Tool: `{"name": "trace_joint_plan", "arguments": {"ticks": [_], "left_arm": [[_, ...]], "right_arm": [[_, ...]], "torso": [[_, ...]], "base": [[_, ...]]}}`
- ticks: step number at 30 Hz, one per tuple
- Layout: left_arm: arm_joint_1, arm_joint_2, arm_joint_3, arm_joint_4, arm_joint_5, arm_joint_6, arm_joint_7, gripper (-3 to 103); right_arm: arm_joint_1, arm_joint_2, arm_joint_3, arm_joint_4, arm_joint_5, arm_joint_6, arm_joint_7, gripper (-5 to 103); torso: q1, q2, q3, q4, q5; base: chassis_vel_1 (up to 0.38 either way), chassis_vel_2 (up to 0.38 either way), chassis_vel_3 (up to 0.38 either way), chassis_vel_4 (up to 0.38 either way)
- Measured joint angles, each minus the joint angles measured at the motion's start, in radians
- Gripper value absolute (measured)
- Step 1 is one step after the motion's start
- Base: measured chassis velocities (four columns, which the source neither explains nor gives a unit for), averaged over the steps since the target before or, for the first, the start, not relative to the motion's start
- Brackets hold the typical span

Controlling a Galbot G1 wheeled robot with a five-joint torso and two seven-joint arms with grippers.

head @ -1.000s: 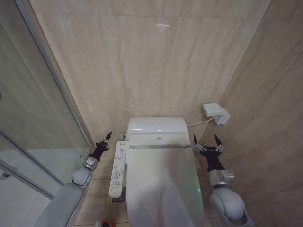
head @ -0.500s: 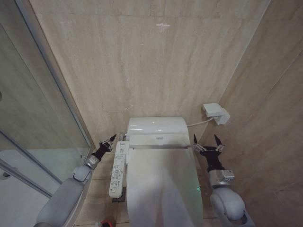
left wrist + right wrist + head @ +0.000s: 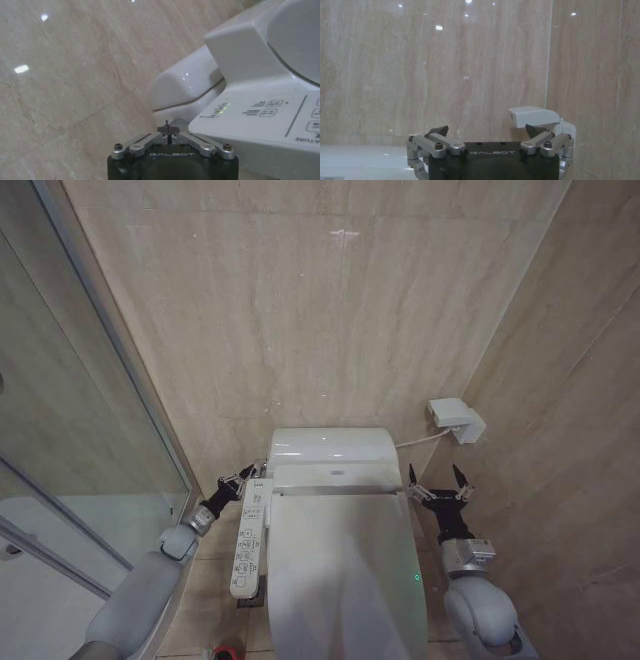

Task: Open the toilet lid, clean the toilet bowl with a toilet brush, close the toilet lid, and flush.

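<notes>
Head view: the toilet lid (image 3: 340, 570) is seen lying shut over the toilet, below the tank against the back wall. At the lid's rear left corner, beside the control panel (image 3: 249, 537), the left gripper (image 3: 243, 477) is held with its fingers pinched together, empty. At the rear right corner the right gripper (image 3: 434, 476) is spread wide, gripping nothing, below the wall socket (image 3: 456, 419).
</notes>
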Motion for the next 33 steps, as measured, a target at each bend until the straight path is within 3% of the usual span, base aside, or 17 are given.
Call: {"name": "trace_joint_plan", "arguments": {"ticks": [33], "left_arm": [[0.015,-0.026,-0.002,0.050,-0.008,-0.013,0.036,0]], "right_arm": [[0.000,0.000,0.000,0.000,0.000,0.000,0.000,100]], "torso": [[0.000,0.000,0.000,-0.0005,-0.0003]], "base": [[0.000,0.000,0.000,0.000]]}}
